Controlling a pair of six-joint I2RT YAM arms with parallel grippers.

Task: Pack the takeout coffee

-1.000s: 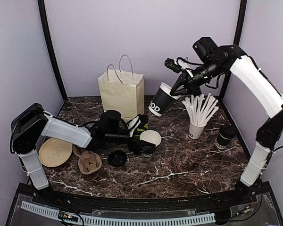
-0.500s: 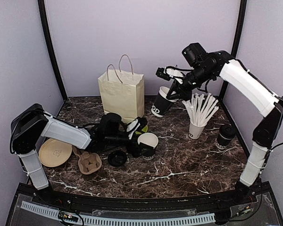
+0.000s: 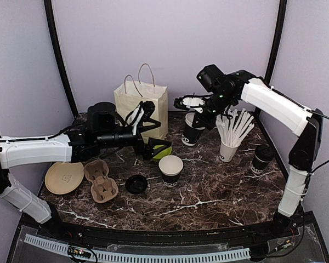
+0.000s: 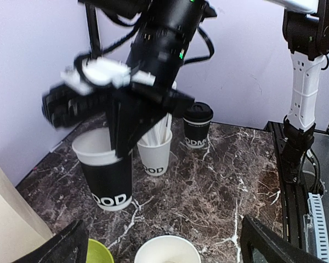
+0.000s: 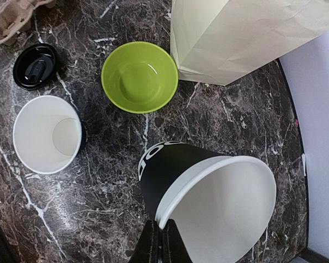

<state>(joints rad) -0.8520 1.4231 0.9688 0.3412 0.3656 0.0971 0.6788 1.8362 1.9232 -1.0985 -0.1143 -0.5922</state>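
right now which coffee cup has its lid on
The far-right cup, beside the straw cup; the centre cup and the held cup in the right gripper are lidless.

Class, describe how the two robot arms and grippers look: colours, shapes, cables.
The left arm and right arm have white shell links, black joints and thin black cables. The left gripper and right gripper are black, two-fingered, with white wrist fittings.

The right pincer (image 5: 160,241) is clamped on the white rim of a tilted black coffee cup (image 5: 172,167). On the marble table (image 5: 98,219) are a lime-green bowl (image 5: 140,76), an open-topped cup (image 5: 46,133), a loose black lid (image 5: 35,66) and a cardboard carrier (image 5: 11,16). A paper bag (image 5: 247,33) stands near the table's wall-side edge.
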